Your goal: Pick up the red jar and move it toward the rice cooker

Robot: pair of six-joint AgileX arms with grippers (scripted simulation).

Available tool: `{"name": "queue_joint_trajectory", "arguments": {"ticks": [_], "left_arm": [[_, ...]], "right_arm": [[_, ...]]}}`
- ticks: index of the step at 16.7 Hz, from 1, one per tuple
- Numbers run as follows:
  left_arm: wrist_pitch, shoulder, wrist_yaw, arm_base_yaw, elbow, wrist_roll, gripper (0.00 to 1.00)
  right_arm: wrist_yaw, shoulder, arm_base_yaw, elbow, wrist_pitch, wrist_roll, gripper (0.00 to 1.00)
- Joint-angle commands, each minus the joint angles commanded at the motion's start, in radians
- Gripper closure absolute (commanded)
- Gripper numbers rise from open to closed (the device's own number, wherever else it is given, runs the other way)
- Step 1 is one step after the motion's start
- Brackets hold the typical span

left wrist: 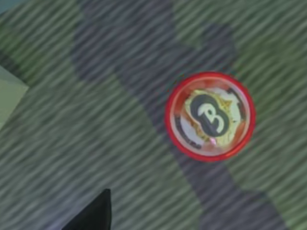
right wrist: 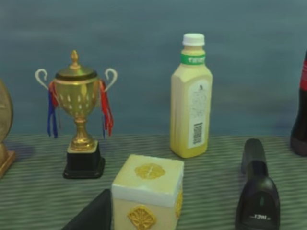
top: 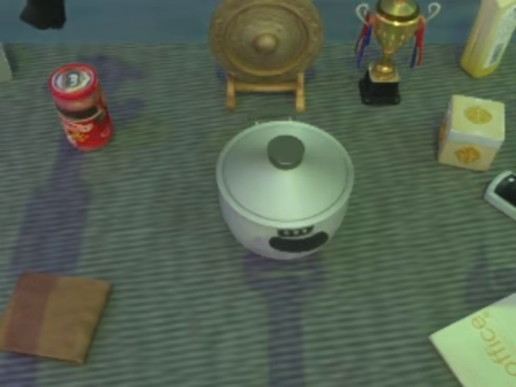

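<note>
The large round silver-white rice cooker [top: 285,189] stands at table centre. The small red cylindrical jar [top: 79,106] with white lid stands upright, far left, ungrasped. The left wrist view looks straight down on its lid [left wrist: 210,116]; finger state: cannot tell. Step in hand: approach. Next: descend, clamp the jar.

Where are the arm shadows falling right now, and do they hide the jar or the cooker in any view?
Top view: soft shadows streak the cloth beside the red jar and below the rice cooker; both stay readable. Left wrist view: a broad shadow runs past the jar's lid, picture still legible. Right wrist view: evenly lit.
</note>
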Motion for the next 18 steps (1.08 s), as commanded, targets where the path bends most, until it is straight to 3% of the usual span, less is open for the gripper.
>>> {"name": "queue_joint_trajectory", "arguments": {"ticks": [5,9,18], "left_arm": [[-0.195,0.374,0.006,0.005,0.394,0.087,0.00],[-0.293,0.569,0.007,0.008,0.591,0.130,0.00],[-0.322,0.635,0.007,0.004,0.651,0.142,0.00]], "right_arm": [[0.000,0.000,0.000,0.000,0.000,0.000,0.00],[0.000,0.000,0.000,0.000,0.000,0.000,0.00],[0.000,0.000,0.000,0.000,0.000,0.000,0.00]]}}
